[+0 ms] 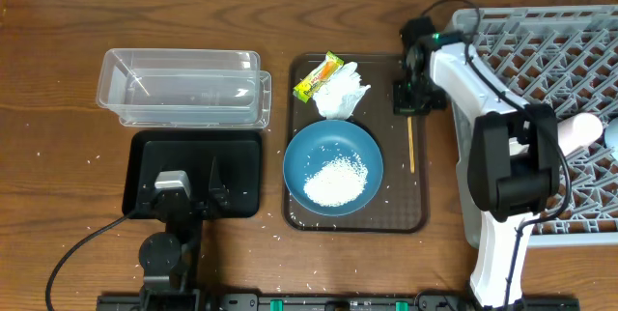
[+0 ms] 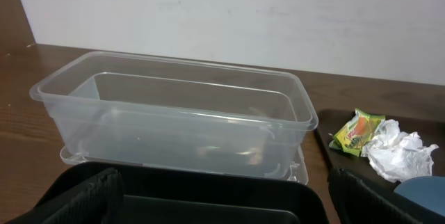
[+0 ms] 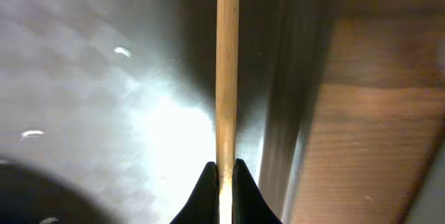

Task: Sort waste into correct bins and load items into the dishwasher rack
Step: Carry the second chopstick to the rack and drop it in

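Looking down from overhead, I found the right pincer [image 1: 409, 106] lowered over the right edge of the brown tray [image 1: 307, 216], at the middle of the chopsticks [image 1: 411, 147]. They lay flat along that edge, their long axis running through the pincer back toward the arm's base. The dishwasher rack [image 1: 579, 50] sat just beside them on the right, so the right arm was plainly the nearer one. The blue bowl [image 1: 319, 147] of rice [image 1: 335, 180], the tissue [image 1: 343, 93] and the snack wrapper [image 1: 319, 76] were on the same tray. The left pincer [image 1: 188, 190] hung above the black tray [image 1: 241, 156].

From the left wrist, that pincer's fingers [image 2: 83, 196] stood wide apart, holding nothing, facing the clear tub [image 2: 174, 120].

From the right wrist, the chopsticks appeared as one pale shaft running straight away from the camera, with the fingertips [image 3: 207, 179] pressed together around its middle. Bare worktop [image 3: 382, 126] lay on the right. I judged the grip was near the middle, so lifting should not let the sticks swing.
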`<act>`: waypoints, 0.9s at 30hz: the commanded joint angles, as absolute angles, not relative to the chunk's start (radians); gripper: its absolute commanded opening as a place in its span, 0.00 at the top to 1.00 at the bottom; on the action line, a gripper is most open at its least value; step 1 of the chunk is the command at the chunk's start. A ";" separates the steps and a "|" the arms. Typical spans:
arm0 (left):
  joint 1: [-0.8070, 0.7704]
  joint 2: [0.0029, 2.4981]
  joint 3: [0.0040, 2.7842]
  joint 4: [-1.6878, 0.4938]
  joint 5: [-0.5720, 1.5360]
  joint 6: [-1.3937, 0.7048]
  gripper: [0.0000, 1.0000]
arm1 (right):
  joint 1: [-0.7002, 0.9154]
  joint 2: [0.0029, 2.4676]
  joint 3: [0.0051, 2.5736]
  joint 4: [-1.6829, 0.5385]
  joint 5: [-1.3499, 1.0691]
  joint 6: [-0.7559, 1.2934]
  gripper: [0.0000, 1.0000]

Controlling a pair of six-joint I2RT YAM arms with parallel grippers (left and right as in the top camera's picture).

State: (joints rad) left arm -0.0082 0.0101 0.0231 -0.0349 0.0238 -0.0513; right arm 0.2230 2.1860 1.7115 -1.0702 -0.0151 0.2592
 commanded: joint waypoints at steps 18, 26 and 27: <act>-0.004 0.004 0.004 -0.071 0.012 -0.046 0.03 | -0.145 2.142 2.155 -1.243 -0.287 -0.157 0.99; -0.004 0.004 0.004 -0.071 0.012 -0.046 0.04 | -0.142 2.145 2.076 -1.180 -0.304 -0.191 0.87; -0.004 0.004 0.004 -0.071 0.012 -0.045 0.04 | -0.138 2.145 2.065 -1.171 -0.303 -0.179 0.77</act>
State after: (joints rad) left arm -0.0082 0.0101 0.0231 -0.0353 0.0238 -0.0513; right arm -0.1513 2.1548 2.0933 -1.1835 -0.2741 -0.1555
